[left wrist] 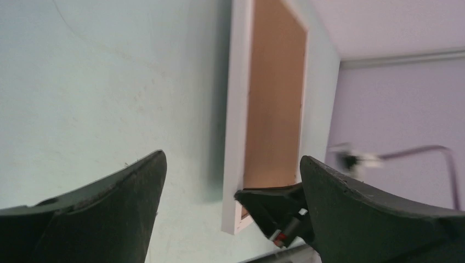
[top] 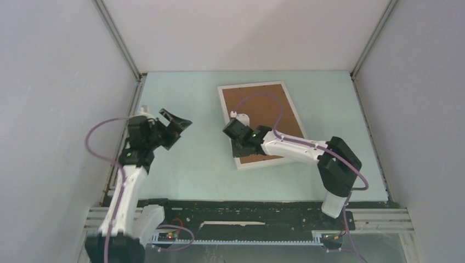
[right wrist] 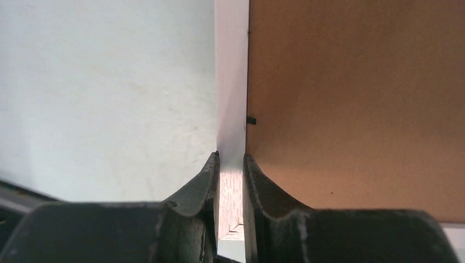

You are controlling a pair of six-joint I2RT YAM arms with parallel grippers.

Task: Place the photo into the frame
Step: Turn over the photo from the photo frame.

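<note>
Pale green table (top: 186, 164) between grey walls. At centre right of the overhead view the frame (top: 252, 84) lies face down, brown backing board (top: 274, 107) uppermost. Near its lower-left corner the right gripper (right wrist: 231, 164) is clenched on the left rail, probably to lift that edge. At centre left the left gripper (top: 174, 129) hovers released and empty, well apart. No photo shows in any view; the backing board likely bars its insertion

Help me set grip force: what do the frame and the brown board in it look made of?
The frame has a smooth white rim with a soft sheen, painted-looking; wood or plastic, I can't tell. The board is matte brown with fine specks, probably fibreboard or stiff card.
</note>
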